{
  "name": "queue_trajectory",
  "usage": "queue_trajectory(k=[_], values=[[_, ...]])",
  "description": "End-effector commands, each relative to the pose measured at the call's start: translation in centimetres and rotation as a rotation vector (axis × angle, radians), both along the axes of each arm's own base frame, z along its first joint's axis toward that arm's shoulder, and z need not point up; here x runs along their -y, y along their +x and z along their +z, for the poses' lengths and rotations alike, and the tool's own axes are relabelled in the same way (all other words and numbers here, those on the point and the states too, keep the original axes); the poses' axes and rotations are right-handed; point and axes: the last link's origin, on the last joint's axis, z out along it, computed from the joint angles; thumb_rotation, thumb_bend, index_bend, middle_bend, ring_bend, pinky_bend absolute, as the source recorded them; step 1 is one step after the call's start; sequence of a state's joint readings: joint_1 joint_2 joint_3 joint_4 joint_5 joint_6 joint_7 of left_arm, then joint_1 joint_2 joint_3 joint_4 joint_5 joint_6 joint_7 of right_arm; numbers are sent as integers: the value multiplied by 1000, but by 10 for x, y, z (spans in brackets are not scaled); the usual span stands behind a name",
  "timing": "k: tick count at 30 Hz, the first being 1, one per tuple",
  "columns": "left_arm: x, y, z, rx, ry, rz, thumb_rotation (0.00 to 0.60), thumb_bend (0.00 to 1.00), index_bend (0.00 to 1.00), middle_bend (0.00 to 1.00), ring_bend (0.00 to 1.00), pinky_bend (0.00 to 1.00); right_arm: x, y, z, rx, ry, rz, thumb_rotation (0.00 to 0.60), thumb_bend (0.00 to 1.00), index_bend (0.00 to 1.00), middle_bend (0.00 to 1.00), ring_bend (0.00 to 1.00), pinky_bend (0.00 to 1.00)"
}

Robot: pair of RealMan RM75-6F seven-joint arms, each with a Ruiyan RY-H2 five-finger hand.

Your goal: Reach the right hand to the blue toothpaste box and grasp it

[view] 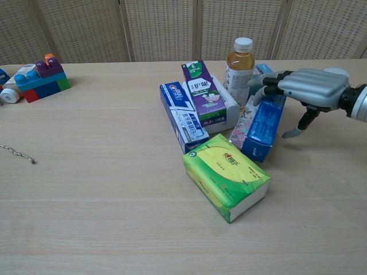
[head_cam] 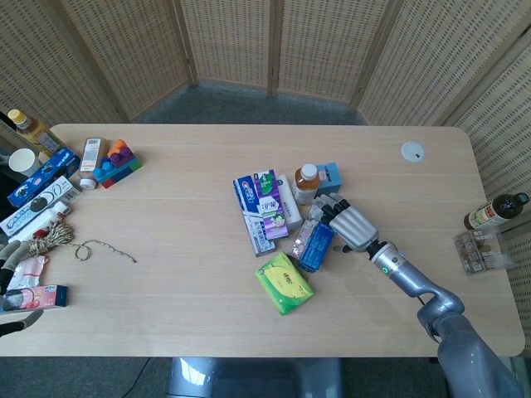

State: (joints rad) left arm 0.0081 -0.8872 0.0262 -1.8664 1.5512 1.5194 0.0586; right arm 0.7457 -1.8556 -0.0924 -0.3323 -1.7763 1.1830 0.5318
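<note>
The blue toothpaste box (head_cam: 315, 243) (view: 264, 127) lies just right of the tea bottle (view: 239, 59), with a pink floral pack on its left. My right hand (head_cam: 353, 226) (view: 310, 87) is over its far end. The fingers (view: 268, 87) lie across the box's top edge and touch it. The thumb (view: 299, 127) hangs to the right, apart from the box, so the hand does not hold it. My left hand (head_cam: 7, 259) only peeks in at the left edge of the head view, and its state does not show.
A green tissue pack (view: 226, 175) lies just in front of the box. A blue-and-white toothpaste carton (view: 182, 117) and a purple box (view: 202, 93) lie to its left. Toy blocks (head_cam: 116, 162) and snack packs crowd the table's left end; a bottle (head_cam: 495, 211) stands at the right edge.
</note>
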Motion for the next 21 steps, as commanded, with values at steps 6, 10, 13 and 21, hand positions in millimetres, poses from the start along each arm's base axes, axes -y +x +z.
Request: queue_trajectory(k=[6,10,13,21], values=[[1,0,-2,-3,-4,0,600,121,95,0,0,0,-4,-5,1,34,-5,-14,600,0,489,414,91,88],[1,1,-2,-2,-6,-1,600,120,94,0,0,0,-3,-9,10,70,-24,-24,600,13,509,451,134,127],[1,1,-2,-1,-8,-4,600,120,95,0,0,0,-3,-12,20,92,-40,-30,600,25,515,457,150,141],[2,3,-2,6,-13,-16,600,120,95,0,0,0,-4,-15,49,164,-88,-6,600,29,523,464,163,157]])
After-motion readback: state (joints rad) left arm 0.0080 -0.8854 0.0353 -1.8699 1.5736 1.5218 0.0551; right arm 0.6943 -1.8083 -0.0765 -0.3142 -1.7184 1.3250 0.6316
